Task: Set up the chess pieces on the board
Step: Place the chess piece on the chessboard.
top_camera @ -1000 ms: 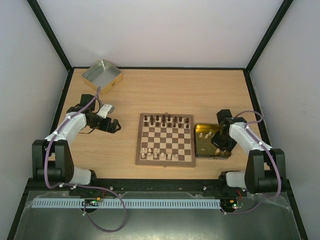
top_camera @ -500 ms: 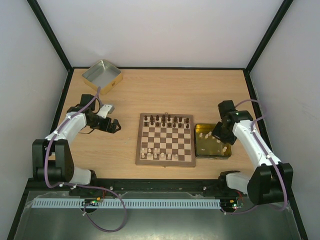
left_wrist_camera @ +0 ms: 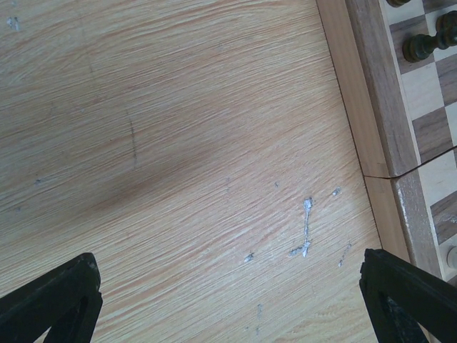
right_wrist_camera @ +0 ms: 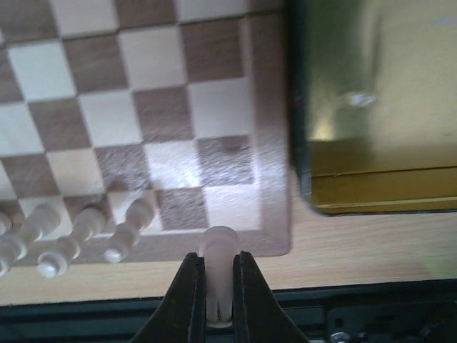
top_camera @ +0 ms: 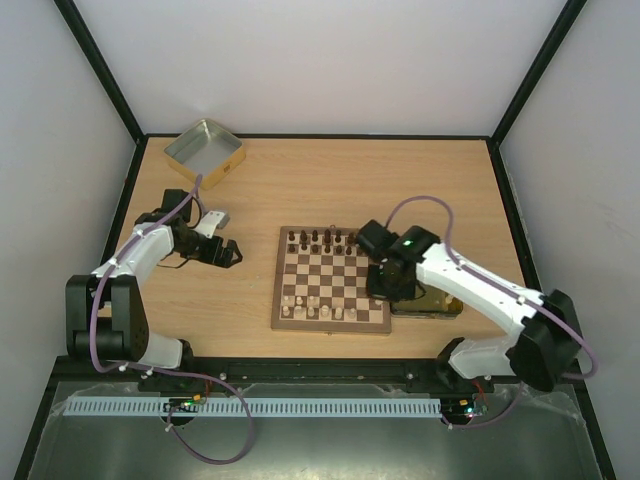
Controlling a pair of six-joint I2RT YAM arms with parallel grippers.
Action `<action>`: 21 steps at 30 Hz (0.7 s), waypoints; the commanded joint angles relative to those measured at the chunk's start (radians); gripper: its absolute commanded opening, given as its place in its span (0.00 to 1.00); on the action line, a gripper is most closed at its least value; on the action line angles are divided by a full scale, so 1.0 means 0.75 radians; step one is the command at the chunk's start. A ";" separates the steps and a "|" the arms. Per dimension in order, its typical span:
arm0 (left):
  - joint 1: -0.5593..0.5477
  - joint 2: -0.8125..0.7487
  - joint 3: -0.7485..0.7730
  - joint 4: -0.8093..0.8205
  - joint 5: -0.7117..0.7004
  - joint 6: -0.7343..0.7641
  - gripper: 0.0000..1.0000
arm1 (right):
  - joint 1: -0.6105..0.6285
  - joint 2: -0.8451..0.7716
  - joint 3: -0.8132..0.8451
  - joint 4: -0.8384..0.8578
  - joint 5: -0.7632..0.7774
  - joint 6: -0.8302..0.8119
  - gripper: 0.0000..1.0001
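The board lies mid-table with dark pieces along its far rows and pale pieces along its near rows. My right gripper hangs over the board's right edge, shut on a pale cream chess piece; in the right wrist view the board's near-right corner and several pale pieces lie below it. My left gripper is open and empty over bare table left of the board; its fingertips show wide apart, with the board's frame at the right.
A gold tin tray sits against the board's right side, partly under my right arm; it also shows in the right wrist view. A silver tin stands at the far left corner. Black frame rails edge the table.
My right arm has swung left from over the gold tray to the board's right edge, carrying a pale piece. The left arm has not moved.
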 commanded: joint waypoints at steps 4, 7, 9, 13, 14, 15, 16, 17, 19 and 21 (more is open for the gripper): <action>0.010 0.002 0.021 -0.021 0.024 0.015 0.99 | 0.181 0.177 0.028 0.134 -0.048 0.146 0.02; 0.011 -0.001 0.022 -0.019 0.024 0.014 0.99 | 0.186 0.209 -0.015 0.193 -0.081 0.150 0.02; 0.013 -0.001 0.021 -0.022 0.024 0.015 0.99 | 0.185 0.222 -0.035 0.222 -0.090 0.157 0.02; 0.021 -0.005 0.021 -0.022 0.025 0.016 0.99 | 0.186 0.246 -0.052 0.224 -0.069 0.150 0.02; 0.023 -0.004 0.022 -0.022 0.026 0.016 0.99 | 0.185 0.251 -0.060 0.226 -0.069 0.148 0.02; 0.025 -0.004 0.021 -0.023 0.027 0.017 0.99 | 0.185 0.254 -0.067 0.230 -0.066 0.149 0.02; 0.025 -0.003 0.023 -0.024 0.027 0.018 0.99 | 0.185 0.254 -0.074 0.232 -0.067 0.150 0.02; 0.025 -0.002 0.022 -0.024 0.029 0.018 0.99 | 0.185 0.254 -0.079 0.233 -0.067 0.150 0.02; 0.027 0.000 0.024 -0.027 0.030 0.018 0.99 | 0.186 0.256 -0.088 0.233 -0.067 0.148 0.02; 0.027 0.004 0.024 -0.028 0.030 0.020 0.99 | 0.185 0.258 -0.095 0.234 -0.069 0.145 0.02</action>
